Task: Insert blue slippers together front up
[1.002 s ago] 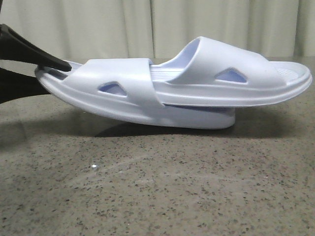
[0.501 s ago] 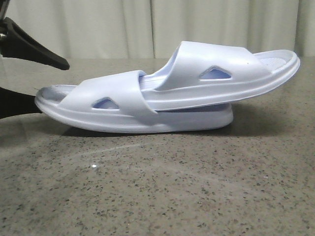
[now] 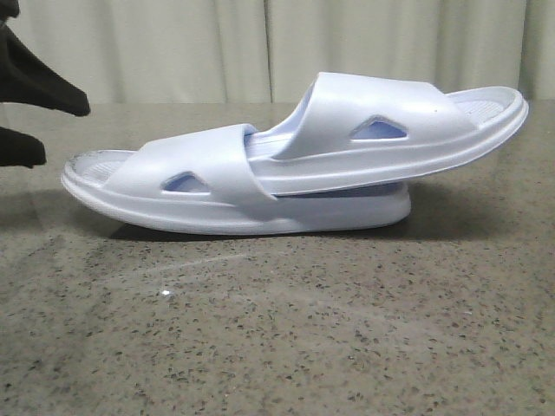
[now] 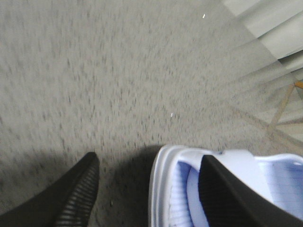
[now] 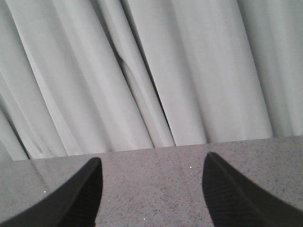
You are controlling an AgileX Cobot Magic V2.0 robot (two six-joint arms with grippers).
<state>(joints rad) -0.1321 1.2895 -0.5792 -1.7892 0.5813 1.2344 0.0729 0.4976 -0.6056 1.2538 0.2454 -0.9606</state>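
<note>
The two pale blue slippers lie nested on the speckled table. The lower slipper point(image 3: 208, 186) lies flat. The upper slipper point(image 3: 390, 130) is pushed under the lower one's strap and tilts up to the right. My left gripper point(image 3: 65, 132) is open at the far left, just off the lower slipper's left end and not touching it. In the left wrist view, that end point(image 4: 163, 189) lies beyond my open left gripper's point(image 4: 149, 157) black fingers point(image 4: 75, 194). My right gripper point(image 5: 152, 158) is open and empty above bare table. It is out of the front view.
A pale curtain point(image 3: 173, 48) hangs behind the table's point(image 3: 286, 338) far edge. The right wrist view shows the same curtain point(image 5: 156, 71) beyond the table's edge.
My left gripper let go of the lower slipper's left end and drew back to the left. The raised end dropped flat onto the table, and the upper slipper slid a little left.
</note>
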